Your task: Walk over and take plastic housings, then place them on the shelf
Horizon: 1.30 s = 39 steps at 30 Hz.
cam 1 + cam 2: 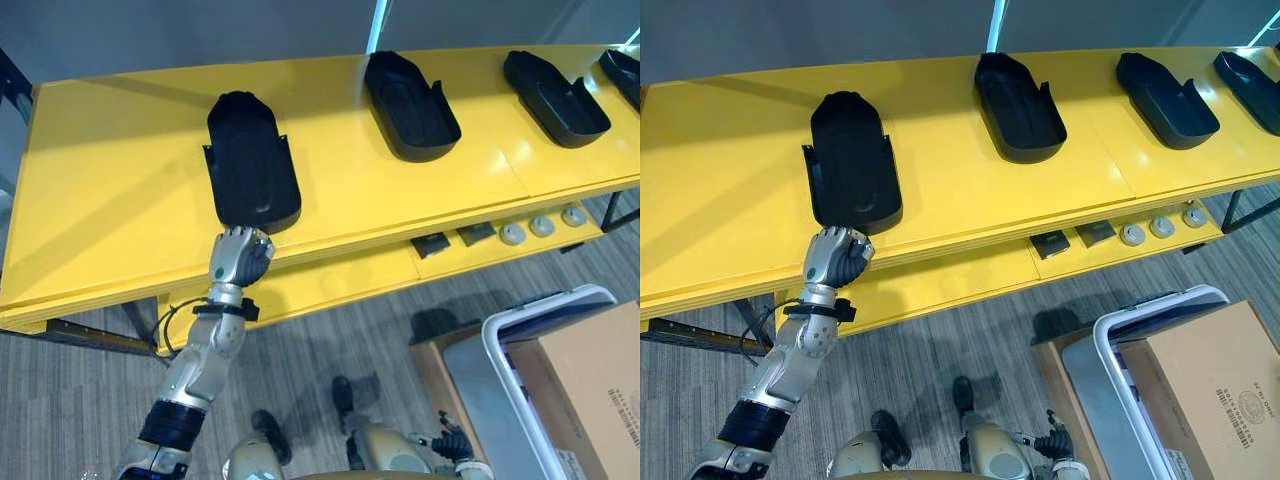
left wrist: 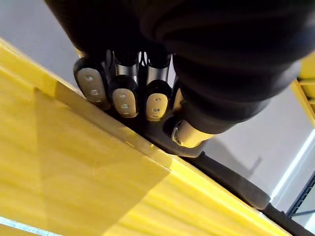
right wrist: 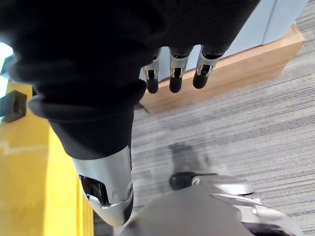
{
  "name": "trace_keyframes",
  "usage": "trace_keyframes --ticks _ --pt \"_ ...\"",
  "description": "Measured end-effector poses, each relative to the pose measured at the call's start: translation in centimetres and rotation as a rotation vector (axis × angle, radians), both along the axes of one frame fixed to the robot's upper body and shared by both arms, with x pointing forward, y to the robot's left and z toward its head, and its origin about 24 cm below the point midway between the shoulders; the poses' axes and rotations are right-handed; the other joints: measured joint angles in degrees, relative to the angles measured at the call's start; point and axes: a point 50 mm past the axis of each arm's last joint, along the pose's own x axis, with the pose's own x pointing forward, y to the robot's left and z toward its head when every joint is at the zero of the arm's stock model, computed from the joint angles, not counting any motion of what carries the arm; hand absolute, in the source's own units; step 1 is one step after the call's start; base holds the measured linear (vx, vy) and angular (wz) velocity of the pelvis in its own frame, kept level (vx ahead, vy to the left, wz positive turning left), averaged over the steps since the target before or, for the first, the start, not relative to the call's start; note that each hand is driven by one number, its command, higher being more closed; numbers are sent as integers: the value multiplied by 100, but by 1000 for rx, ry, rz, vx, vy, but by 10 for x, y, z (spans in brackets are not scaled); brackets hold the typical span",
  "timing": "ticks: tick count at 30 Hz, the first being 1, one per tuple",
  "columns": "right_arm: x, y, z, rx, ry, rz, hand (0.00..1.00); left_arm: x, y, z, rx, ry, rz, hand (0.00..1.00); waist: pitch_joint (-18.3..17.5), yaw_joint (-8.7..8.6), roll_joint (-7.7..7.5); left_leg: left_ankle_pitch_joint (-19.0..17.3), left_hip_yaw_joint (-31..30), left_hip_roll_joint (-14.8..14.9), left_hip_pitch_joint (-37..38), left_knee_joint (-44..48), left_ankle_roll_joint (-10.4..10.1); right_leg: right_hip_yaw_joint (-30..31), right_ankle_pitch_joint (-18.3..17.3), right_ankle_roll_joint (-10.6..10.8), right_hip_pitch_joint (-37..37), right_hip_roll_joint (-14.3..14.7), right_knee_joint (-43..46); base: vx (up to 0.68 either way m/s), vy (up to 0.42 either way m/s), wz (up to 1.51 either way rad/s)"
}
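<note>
Plastic housing (image 1: 252, 165) on yellow shelf (image 1: 110, 200), near end in grip of left hand's (image 1: 240, 257) curled fingers (image 2: 123, 101).

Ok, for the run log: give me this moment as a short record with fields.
shelf: long, yellow, two levels
leftmost housing: black plastic housing on top level
other housings: three more black ones in a row to its right
left hand: fingers curled on leftmost housing's near end
right hand: hangs low, fingers relaxed, empty
lower level: small dark and grey parts
floor: brown cardboard box
</note>
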Motion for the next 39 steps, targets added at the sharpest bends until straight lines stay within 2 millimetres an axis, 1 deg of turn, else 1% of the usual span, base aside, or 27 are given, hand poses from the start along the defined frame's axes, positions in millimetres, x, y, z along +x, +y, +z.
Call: trace_keyframes --ticks 2,8,12,17,23,27,33,39 --pt "0 0 0 -1 0 1 0 1 -1 0 -6 -3 3 100 0 -1 0 -19 5 1 -2 10 -1 6 -1 2 -1 -3 0 0 0 0" --pt "0 0 0 -5 0 8 0 12 -3 4 -20 -13 31 100 3 -4 -5 -82 27 31 -30 64 -26 25 -3 3 -20 9 0 -6 -29 -2" --pt "2 1 1 -5 -6 8 0 19 -6 12 -29 -42 39 100 17 -5 -23 -115 43 93 -140 180 -3 52 1 1 -114 43 15 -10 -49 -5" --pt "5 1 3 -11 -19 0 0 28 -8 18 -51 -43 70 100 26 -5 -29 -152 63 132 -148 254 6 74 2 2 -106 59 16 0 -51 -4" --pt "6 1 4 -12 -20 -1 0 33 -9 21 -84 -40 87 100 28 0 -26 -231 79 186 -165 345 -6 103 2 1 -106 83 15 -3 -53 -3" --pt "6 2 4 -12 -24 0 0 34 -9 23 -108 -41 85 100 32 0 -25 -272 78 198 -196 382 -14 105 2 2 -121 84 15 -16 -57 0" --pt "10 2 7 -13 -45 1 0 36 -11 28 -136 -66 84 100 132 16 -37 -312 74 245 -226 465 13 93 4 1 -119 98 16 -18 -53 0" --pt "10 2 7 -13 -46 0 0 35 -13 32 -175 -76 82 100 133 25 -35 -283 34 254 -230 469 28 30 12 -11 -102 103 15 -3 -65 2"
